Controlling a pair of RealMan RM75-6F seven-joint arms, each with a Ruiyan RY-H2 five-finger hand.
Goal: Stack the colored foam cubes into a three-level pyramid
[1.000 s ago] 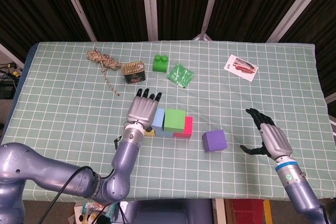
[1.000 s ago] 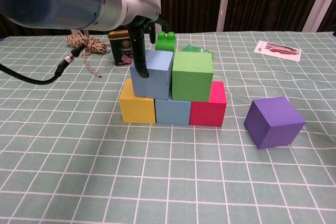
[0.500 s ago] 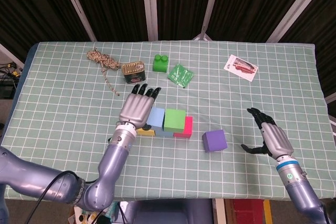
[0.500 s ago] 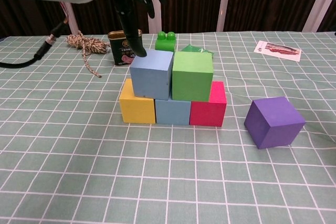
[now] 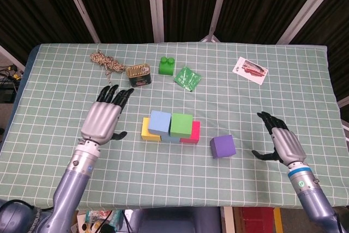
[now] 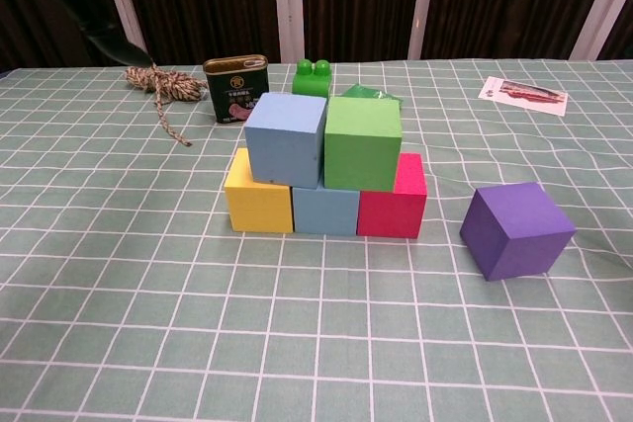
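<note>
- Head view: the left hand (image 5: 102, 119) hangs over the checked cloth (image 5: 65, 102) to the left of the stack, fingers spread, holding nothing.
- The right hand (image 5: 281, 143) sits near the table's right edge, fingers apart and empty, well apart from the purple cube (image 5: 222, 146).
- Purple cube lies alone on the cloth, just right of the stack.
- The stack: light blue cube (image 5: 159, 122) and green cube (image 5: 181, 125) side by side on top, yellow cube (image 5: 146, 132) peeking out at lower left, red cube (image 5: 194, 132) at lower right.
- Behind: rope (image 5: 106, 64), tin can (image 5: 138, 75), green brick (image 5: 167, 66), green packet (image 5: 187, 77), card (image 5: 250, 70).
- Chest view: neither hand shows clearly; only a dark blur at top left.
- Bottom row reads yellow cube (image 6: 258, 195), a blue cube (image 6: 325, 211), red cube (image 6: 394, 199), touching.
- Second level: light blue cube (image 6: 285, 138) and green cube (image 6: 362, 142), touching.
- Purple cube (image 6: 516, 229) rests tilted on the cloth, near the red one.
</note>
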